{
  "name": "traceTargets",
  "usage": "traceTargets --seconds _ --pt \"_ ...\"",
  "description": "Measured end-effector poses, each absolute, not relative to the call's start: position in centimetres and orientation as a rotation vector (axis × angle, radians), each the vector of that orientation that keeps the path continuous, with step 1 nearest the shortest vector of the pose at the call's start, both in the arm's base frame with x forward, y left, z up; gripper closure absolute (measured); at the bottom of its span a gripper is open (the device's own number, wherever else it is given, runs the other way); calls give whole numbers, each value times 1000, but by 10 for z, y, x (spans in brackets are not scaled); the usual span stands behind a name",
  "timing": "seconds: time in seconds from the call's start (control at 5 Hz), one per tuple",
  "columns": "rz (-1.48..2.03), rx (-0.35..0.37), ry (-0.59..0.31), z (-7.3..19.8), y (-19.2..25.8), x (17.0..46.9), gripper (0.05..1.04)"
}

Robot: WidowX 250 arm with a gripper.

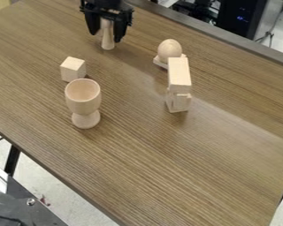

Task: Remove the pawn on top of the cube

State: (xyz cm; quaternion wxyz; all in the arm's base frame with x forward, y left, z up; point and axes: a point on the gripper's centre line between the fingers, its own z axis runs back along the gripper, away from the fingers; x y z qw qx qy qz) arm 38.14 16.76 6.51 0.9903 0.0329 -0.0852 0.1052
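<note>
At the top left of the camera view, the black gripper [107,34] hangs over the back of the table. It is shut on the light wooden pawn [108,40], which stands upright between its fingers. The pawn's upper part is partly hidden by the gripper, and I cannot tell if its base touches the table. A small plain wooden cube [73,69] sits on the table in front of the gripper and to its left, with its top face bare.
A wooden goblet [83,102] stands just in front of the cube. Right of centre are stacked wooden blocks [179,81] and, behind them, an egg-shaped piece [169,50] on a flat base. The brown table [167,167] has a dark back edge.
</note>
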Motion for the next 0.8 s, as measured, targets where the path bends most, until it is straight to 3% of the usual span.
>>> traceTargets --seconds 0.6,0.8 --pt "257 150 -230 145 162 341 84" --pt "278 170 -166 156 153 308 84"
